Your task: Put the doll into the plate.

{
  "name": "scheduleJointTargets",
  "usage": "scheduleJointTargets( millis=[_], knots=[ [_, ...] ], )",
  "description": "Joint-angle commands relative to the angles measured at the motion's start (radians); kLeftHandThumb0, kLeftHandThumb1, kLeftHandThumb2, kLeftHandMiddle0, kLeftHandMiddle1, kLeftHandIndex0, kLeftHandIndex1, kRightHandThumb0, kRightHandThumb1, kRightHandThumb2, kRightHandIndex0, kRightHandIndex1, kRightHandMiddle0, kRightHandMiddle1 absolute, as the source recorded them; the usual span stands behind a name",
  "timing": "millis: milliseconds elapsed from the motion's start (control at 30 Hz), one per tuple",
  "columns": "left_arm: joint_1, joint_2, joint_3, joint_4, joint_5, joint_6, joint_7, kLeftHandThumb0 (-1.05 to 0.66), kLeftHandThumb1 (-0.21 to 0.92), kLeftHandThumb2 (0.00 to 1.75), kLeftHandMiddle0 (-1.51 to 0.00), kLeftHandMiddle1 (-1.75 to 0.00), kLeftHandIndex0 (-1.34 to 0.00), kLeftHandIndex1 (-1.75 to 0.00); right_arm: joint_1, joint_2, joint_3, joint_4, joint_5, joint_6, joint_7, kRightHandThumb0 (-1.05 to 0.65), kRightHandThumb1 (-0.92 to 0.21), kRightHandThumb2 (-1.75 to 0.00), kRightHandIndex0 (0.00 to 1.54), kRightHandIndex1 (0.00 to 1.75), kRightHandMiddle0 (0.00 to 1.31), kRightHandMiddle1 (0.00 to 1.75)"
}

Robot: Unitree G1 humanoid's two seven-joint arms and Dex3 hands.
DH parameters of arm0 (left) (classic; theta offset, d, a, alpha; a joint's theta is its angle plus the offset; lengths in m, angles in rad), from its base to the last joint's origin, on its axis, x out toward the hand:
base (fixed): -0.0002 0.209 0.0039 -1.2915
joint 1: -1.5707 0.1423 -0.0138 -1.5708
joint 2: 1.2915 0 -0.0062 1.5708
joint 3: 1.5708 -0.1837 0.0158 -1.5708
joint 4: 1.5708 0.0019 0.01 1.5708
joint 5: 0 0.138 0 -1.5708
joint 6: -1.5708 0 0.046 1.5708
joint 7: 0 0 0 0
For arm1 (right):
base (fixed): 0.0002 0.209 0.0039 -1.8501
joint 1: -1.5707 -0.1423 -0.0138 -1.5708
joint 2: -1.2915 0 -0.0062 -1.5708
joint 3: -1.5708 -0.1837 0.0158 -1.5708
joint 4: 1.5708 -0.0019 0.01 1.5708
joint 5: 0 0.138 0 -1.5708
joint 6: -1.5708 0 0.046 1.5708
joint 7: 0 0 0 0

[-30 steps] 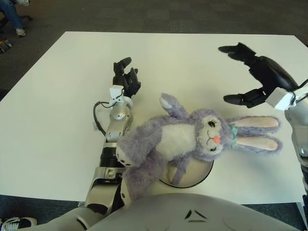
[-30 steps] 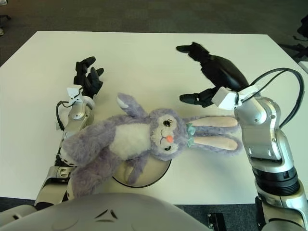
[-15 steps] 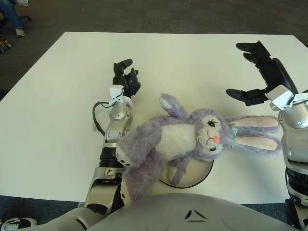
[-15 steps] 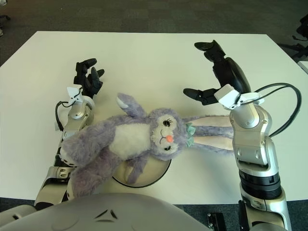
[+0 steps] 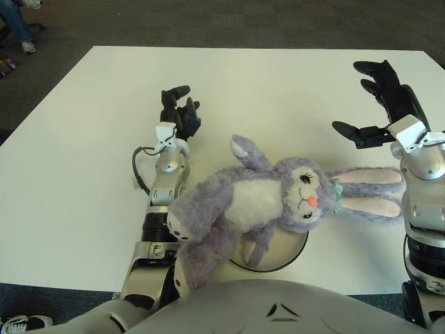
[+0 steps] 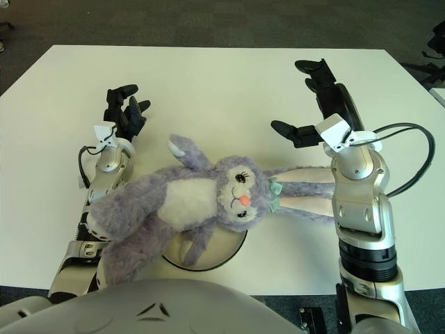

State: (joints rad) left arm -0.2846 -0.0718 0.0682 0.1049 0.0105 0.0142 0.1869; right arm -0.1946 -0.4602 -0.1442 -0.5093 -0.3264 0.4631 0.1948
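Note:
A purple plush rabbit doll (image 5: 271, 202) lies on its back across a round plate (image 5: 285, 254) near the table's front edge. Its body covers most of the plate and its long ears (image 5: 368, 191) reach right onto the table. My right hand (image 5: 379, 104) is open and empty, raised above the table to the right of the doll's head and just beyond its ears. My left hand (image 5: 177, 111) is held part open above the table, to the left of the doll and beyond it, holding nothing.
The white table (image 5: 90, 139) spreads wide on all sides. Dark carpet (image 5: 229, 21) lies beyond the far edge. My left forearm (image 5: 163, 195) reaches over the table beside the doll's legs.
My right hand has drawn back to the right, away from the doll's head, with its fingers still spread. The doll and my left hand have stayed in place.

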Motion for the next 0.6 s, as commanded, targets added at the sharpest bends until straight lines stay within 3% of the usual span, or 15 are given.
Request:
scheduleJointTargets(
  millis=[0, 133, 200, 300, 400, 433, 500, 567],
  knots=[
    [-0.015, 0.006, 0.009, 0.005, 0.002, 0.011, 0.008, -0.68, 0.92, 0.74, -0.39, -0.79, -0.01, -1.28, -0.033, 0.058, -0.027, 0.039, 0.047, 0.02, -0.03, -0.15, -0.22, -1.12, 0.3, 0.03, 0.0, 0.68],
    [-0.018, 0.006, 0.013, 0.007, 0.004, 0.014, 0.013, -0.68, 0.92, 0.74, -0.38, -0.79, -0.02, -1.28, -0.038, 0.112, -0.062, 0.069, 0.117, 0.024, -0.042, -0.17, -0.25, -1.13, 0.31, 0.03, 0.0, 0.75],
    [-0.019, 0.006, 0.015, 0.008, 0.005, 0.013, 0.014, -0.67, 0.92, 0.74, -0.39, -0.81, -0.04, -1.29, -0.029, 0.146, -0.094, 0.105, 0.17, 0.002, -0.053, -0.19, -0.28, -1.11, 0.36, 0.12, 0.0, 0.88],
    [-0.019, 0.007, 0.016, 0.008, 0.004, 0.01, 0.014, -0.66, 0.92, 0.74, -0.41, -0.86, -0.06, -1.3, -0.015, 0.165, -0.12, 0.16, 0.211, -0.048, -0.066, -0.23, -0.33, -1.08, 0.29, 0.66, 0.01, 1.2],
    [-0.018, 0.007, 0.019, 0.007, 0.002, 0.011, 0.014, -0.65, 0.92, 0.74, -0.43, -0.88, -0.07, -1.31, -0.018, 0.178, -0.135, 0.21, 0.243, -0.079, -0.075, -0.25, -0.35, -1.08, 0.32, 0.84, 0.03, 1.3],
    [-0.018, 0.006, 0.019, 0.007, 0.002, 0.013, 0.015, -0.65, 0.92, 0.74, -0.43, -0.9, -0.07, -1.31, -0.021, 0.181, -0.139, 0.223, 0.253, -0.085, -0.076, -0.03, -0.48, -0.9, 0.39, 1.07, 0.05, 1.38],
    [-0.018, 0.005, 0.021, 0.005, 0.003, 0.016, 0.017, -0.64, 0.92, 0.74, -0.43, -0.92, -0.07, -1.31, -0.031, 0.187, -0.146, 0.253, 0.276, -0.095, -0.079, 0.2, -0.66, -0.66, 0.46, 1.3, 0.07, 1.47],
    [-0.02, 0.004, 0.024, 0.001, 0.003, 0.024, 0.021, -0.63, 0.92, 0.74, -0.44, -0.94, -0.07, -1.31, -0.06, 0.206, -0.157, 0.312, 0.313, -0.102, -0.083, 0.1, -0.63, -0.76, 0.44, 1.44, 0.23, 1.53]
  ],
)
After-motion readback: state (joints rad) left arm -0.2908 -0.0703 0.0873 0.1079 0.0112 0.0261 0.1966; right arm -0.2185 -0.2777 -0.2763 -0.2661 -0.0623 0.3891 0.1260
